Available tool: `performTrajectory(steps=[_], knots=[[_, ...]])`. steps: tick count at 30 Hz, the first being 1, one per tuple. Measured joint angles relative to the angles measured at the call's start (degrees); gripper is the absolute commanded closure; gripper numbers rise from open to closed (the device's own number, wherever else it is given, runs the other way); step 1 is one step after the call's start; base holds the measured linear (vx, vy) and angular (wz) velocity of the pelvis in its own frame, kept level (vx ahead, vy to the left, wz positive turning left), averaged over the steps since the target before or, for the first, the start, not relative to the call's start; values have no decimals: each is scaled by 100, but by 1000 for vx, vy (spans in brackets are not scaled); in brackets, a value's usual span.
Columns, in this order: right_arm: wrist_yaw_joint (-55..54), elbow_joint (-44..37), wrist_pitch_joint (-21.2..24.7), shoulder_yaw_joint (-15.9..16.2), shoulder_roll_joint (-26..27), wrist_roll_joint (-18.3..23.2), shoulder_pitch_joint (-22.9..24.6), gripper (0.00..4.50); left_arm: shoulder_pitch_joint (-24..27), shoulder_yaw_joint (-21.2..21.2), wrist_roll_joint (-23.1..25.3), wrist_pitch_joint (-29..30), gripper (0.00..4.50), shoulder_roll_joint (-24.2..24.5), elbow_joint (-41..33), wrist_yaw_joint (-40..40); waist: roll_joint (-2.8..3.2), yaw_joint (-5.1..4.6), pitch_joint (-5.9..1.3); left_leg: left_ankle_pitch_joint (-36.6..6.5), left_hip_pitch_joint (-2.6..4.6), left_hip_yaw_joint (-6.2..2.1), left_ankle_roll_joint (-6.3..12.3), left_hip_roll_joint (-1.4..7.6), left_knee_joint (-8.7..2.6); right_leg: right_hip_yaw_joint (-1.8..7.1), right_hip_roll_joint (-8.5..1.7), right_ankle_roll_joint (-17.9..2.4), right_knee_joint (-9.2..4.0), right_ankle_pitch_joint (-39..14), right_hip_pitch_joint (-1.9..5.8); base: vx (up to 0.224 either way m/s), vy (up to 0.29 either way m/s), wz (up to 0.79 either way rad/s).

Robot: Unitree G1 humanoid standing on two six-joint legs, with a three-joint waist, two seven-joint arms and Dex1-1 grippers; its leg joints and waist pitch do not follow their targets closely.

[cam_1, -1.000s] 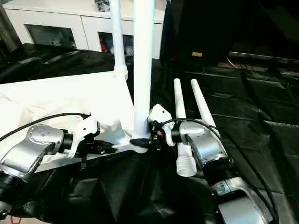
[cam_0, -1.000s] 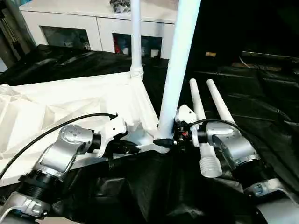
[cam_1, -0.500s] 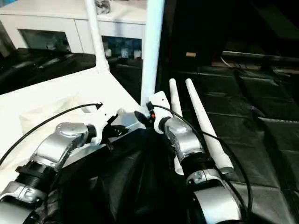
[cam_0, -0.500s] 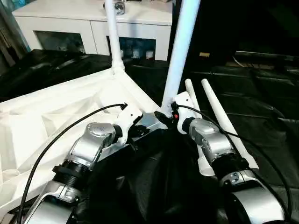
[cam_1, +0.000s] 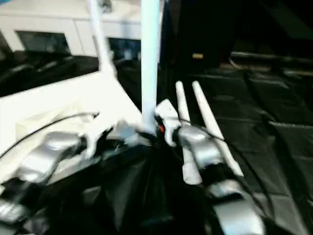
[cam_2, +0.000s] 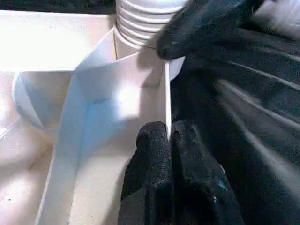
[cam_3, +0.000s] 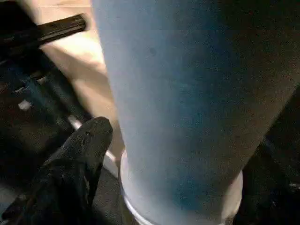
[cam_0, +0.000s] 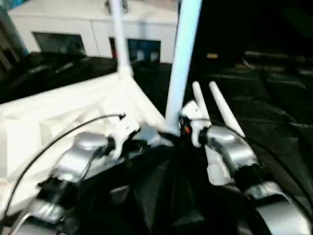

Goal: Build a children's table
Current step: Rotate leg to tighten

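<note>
The tabletop point(cam_0: 63, 110) lies underside up on black sheeting point(cam_0: 274, 98), its ribs facing the camera. Two legs stand upright in its sockets: a near leg point(cam_0: 182, 63) at the corner closest to the robot and a far leg point(cam_0: 119, 39) at the corner behind it. Two loose legs point(cam_0: 217, 115) lie side by side on the sheeting just right of that near corner, thin ends pointing away.

The head views are smeared, so the grips are hard to read there. The left wrist view gives what they lack: the left pincer point(cam_2: 169, 138) is clenched on the thin upright rim of the tabletop, one finger on each face, with the ribbed foot of the near leg point(cam_2: 140, 21) seated in the socket just beyond, and a black fingertip point(cam_2: 187, 28) of the other pincer resting against it. The right wrist view shows the near leg point(cam_3: 187, 103) close up with one black finger point(cam_3: 79, 150) standing apart from its side; the right pincer point(cam_0: 172, 133) looks released, probably straddling the leg's base.

Both silver forearms reach forward and converge on the near corner, the left point(cam_0: 78, 159) from the tabletop side, the right point(cam_0: 230, 152) passing over the loose legs.

A white cabinet point(cam_0: 73, 29) stands behind
</note>
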Motion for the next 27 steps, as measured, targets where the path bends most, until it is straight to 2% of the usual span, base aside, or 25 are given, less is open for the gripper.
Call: performTrajectory(steps=[5,6,9,10,16,19,23,25,27], knots=[[929,-481,211,238,-368,179,168,63,87,-85,-125,-102,450,251,-22,-553,4,108,3,0,4,3,0,0,4,6,0,-1,1,0,10,0,0,0],[1066,-563,270,277,-414,184,185,89,101,-94,-140,-139,450,299,-28,-640,4,125,3,0,4,3,0,0,4,6,0,-1,3,1,10,0,0,0],[1256,-742,383,355,-516,181,213,89,129,-117,-160,-216,450,367,-30,-816,4,142,3,0,4,3,-1,0,4,7,-1,-1,6,1,13,0,0,0],[1259,-764,401,364,-518,180,221,114,130,-117,-160,-222,450,377,-30,-837,4,141,3,0,4,3,-1,0,4,6,-1,-1,7,1,13,0,0,0],[1082,-775,443,350,-400,179,264,159,132,-116,-158,-227,450,320,-22,-792,3,135,3,0,4,2,-1,0,4,6,-1,-1,7,1,14,0,0,0],[718,-756,453,250,-263,150,353,173,131,-99,-113,-208,450,264,24,-599,3,114,3,0,6,2,-1,0,4,7,-1,0,6,1,14,0,0,0],[-501,-415,409,-6,163,-66,218,180,-16,42,68,3,450,-52,195,61,1,34,1,1,15,3,-2,-1,6,10,-1,-1,9,1,17,0,0,0],[-1467,22,413,-271,522,-139,4,181,-223,163,167,282,450,-405,409,685,4,-39,1,1,17,3,-3,-3,8,14,-1,-3,10,2,17,0,0,0],[-2335,366,470,-453,759,-164,-235,181,-400,241,240,512,450,-768,563,1253,7,-64,3,2,16,3,-3,-5,11,16,-2,-5,7,4,17,0,0,0]])
